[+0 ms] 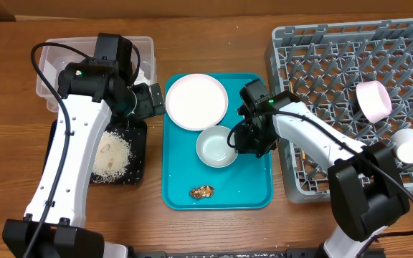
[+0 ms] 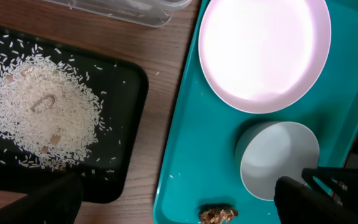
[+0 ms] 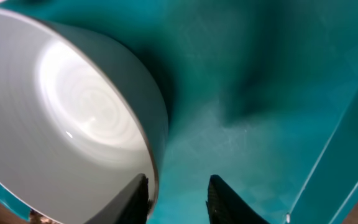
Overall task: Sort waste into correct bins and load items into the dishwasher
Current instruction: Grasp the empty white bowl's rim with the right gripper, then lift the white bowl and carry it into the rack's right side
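Since the bowl (image 1: 216,147) looks like the next piece bound for the rack (image 1: 321,64), the right end effector (image 3: 178,186) sits low at the bowl's right rim on the teal tray (image 1: 253,193). Its jaws are set narrow, one finger (image 3: 135,199) seemingly inside the wall and the other outside it over bare tray. A strip of teal shows between the outer finger and the wall, so I judge the rim straddled but not yet pinched. A rim grip makes sense, as the bowl looks too broad to take across its body. The plate (image 1: 196,100) lies just beside the bowl at the tray's far end, and the scrap (image 1: 201,192) sits alone near the front edge, apart from both. A pink cup (image 1: 373,100) and a white cup (image 1: 407,143) already lie on the rack's right side. The left end effector (image 1: 153,100) hangs wide and empty by the plate's left edge, probably placed there to serve the waste side. Rice (image 1: 113,159) is heaped on the black tray (image 2: 120,162), and the tub (image 1: 45,72) stands behind that on the table (image 1: 214,29). With the plate so close, a tilted lift could knock it.
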Action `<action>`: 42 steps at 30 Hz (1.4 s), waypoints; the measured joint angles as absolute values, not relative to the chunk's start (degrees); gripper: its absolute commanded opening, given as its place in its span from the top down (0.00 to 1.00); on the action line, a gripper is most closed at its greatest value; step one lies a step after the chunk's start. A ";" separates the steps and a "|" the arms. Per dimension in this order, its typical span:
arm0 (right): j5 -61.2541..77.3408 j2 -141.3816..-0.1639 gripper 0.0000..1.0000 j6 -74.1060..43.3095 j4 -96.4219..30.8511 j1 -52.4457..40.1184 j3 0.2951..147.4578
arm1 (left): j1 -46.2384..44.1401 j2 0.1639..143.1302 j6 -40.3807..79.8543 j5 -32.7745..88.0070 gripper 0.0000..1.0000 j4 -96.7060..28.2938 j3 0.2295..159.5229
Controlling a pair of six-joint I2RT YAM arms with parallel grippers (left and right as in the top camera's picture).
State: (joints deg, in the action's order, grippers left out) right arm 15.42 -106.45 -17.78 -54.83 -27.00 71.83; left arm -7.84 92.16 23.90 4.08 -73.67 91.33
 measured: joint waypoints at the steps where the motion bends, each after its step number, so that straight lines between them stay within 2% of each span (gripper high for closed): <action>1: 15.42 -106.45 0.74 -17.93 -54.83 -27.00 71.83 | -7.84 92.16 23.90 4.08 0.00 -73.67 91.33; 4: 15.09 -106.45 0.81 -18.28 -54.85 -26.98 71.83 | -7.84 92.16 23.90 4.08 0.00 -73.67 91.33; 10: 12.16 -106.45 0.85 -21.47 -55.11 -27.00 71.83 | -7.84 92.16 23.90 4.08 0.00 -73.67 91.33; 14: 11.25 -106.45 0.96 -23.03 -55.37 -27.00 71.83 | -7.84 92.16 23.90 4.08 0.00 -73.67 91.33; 30: 9.93 -106.45 0.96 -24.82 -59.61 -26.87 72.82 | -7.84 92.16 23.90 4.08 0.00 -73.71 91.33; 37: 5.72 -103.77 0.96 -23.27 -65.21 -25.96 82.46 | -7.84 92.16 23.90 4.08 0.00 -73.73 91.33; 42: -3.66 -97.51 0.96 -22.48 -66.04 -25.45 89.17 | -7.84 92.16 23.90 4.08 0.00 -73.69 91.33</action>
State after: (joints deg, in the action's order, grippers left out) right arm -3.66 -97.51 -22.48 -66.04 -25.45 89.17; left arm -7.84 92.16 23.90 4.08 -73.69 91.33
